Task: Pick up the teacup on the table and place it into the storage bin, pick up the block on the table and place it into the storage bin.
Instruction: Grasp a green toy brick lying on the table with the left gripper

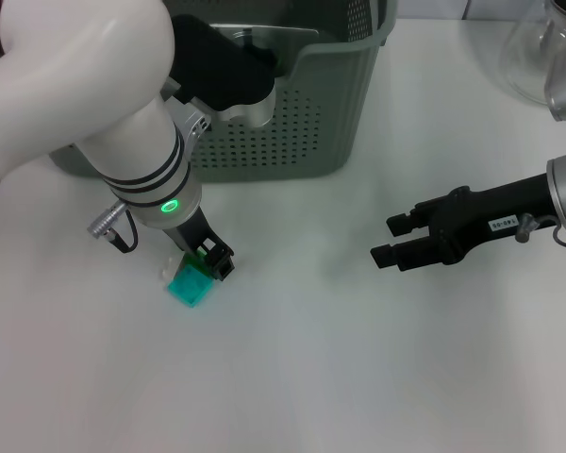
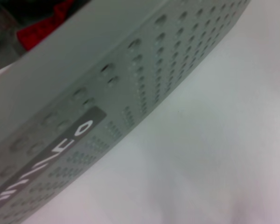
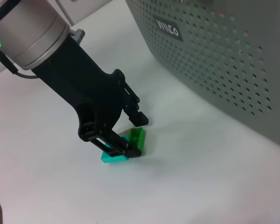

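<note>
The block (image 1: 189, 283), teal with a green part, lies on the white table in front of the storage bin (image 1: 292, 123). My left gripper (image 1: 213, 261) is lowered onto it. In the right wrist view the left gripper (image 3: 134, 135) stands open, its black fingers (image 3: 139, 119) straddling the green part of the block (image 3: 138, 138), with a small gap on one side. My right gripper (image 1: 389, 240) hovers open and empty over the table to the right. The teacup is out of view. The left wrist view shows the storage bin (image 2: 177, 56) wall and its label.
A glass pot (image 1: 547, 57) stands at the far right. The storage bin (image 3: 214, 56) rises close behind the left arm. Something red (image 2: 37, 32) shows inside the bin. Bare white table lies between the two grippers.
</note>
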You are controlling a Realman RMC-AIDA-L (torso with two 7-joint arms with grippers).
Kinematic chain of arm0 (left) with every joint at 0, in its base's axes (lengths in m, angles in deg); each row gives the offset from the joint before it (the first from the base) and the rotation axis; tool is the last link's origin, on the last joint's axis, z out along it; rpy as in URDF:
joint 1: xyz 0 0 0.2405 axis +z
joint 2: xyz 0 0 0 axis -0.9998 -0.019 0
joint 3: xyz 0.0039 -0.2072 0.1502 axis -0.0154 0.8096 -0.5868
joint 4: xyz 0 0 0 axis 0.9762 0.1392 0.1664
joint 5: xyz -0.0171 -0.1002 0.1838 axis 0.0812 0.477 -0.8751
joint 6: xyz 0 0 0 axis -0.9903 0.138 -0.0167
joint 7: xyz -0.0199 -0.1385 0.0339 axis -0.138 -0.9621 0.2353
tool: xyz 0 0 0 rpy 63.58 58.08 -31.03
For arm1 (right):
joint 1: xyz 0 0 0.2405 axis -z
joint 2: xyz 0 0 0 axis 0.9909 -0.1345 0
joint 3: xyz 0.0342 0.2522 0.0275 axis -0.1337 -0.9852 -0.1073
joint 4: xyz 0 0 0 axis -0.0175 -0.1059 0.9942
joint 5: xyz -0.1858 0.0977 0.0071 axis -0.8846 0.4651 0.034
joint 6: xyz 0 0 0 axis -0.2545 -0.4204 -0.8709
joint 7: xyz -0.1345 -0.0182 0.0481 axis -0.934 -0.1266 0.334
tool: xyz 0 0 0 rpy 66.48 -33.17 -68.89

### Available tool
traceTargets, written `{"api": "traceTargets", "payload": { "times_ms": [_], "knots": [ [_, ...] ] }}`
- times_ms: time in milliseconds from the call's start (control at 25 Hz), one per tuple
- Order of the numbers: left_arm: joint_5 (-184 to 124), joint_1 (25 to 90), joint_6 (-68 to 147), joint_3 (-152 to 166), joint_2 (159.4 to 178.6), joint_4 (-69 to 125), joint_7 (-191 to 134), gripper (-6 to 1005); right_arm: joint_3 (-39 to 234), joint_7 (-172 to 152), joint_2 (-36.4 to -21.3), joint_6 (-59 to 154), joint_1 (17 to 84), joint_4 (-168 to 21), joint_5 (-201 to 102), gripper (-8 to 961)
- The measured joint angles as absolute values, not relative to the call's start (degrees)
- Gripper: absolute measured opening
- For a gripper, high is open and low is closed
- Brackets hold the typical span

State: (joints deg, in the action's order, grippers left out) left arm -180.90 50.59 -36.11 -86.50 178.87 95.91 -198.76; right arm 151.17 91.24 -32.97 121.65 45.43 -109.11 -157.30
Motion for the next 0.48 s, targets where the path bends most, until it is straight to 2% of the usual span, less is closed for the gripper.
{"api": "traceTargets", "payload": {
  "times_ms": [480],
  "knots": [
    [-180.9, 50.6, -36.1, -87.3, 178.87, 95.8, -198.8, 451, 151.2, 91.2, -32.96, 121.6, 45.6, -109.1, -157.3, 674]
  ]
}}
